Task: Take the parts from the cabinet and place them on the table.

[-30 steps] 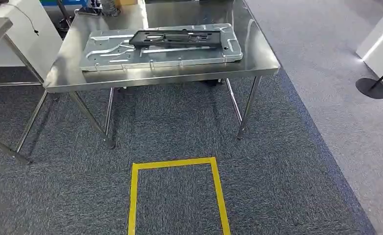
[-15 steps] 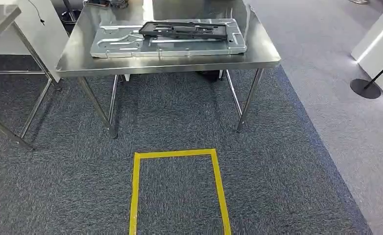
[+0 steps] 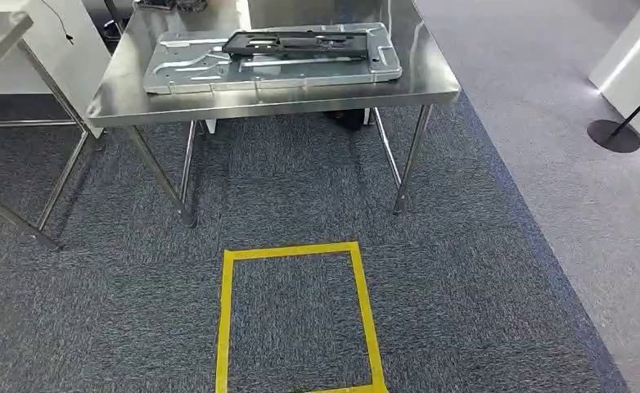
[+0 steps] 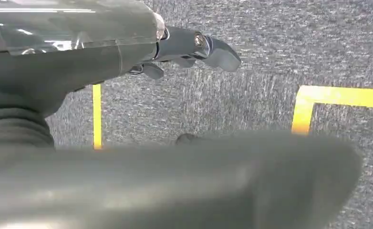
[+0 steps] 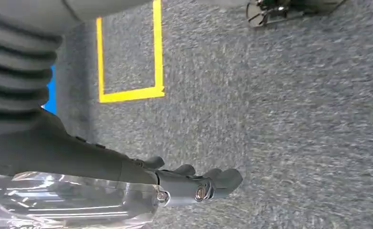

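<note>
Parts sit on the steel surface (image 3: 137, 102) in head view: black part (image 3: 300, 42) lies flat on top of silver panel (image 3: 210, 70), toward the panel's far right. Yellow tape rectangle (image 3: 222, 327) on grey carpet, in front of the surface. Left wrist view: left robot hand (image 4: 194, 47) over carpet, fingers straight, holding nothing. Right wrist view: right robot hand (image 5: 194, 183) over carpet, fingers slightly curled and apart, nothing held.
</note>
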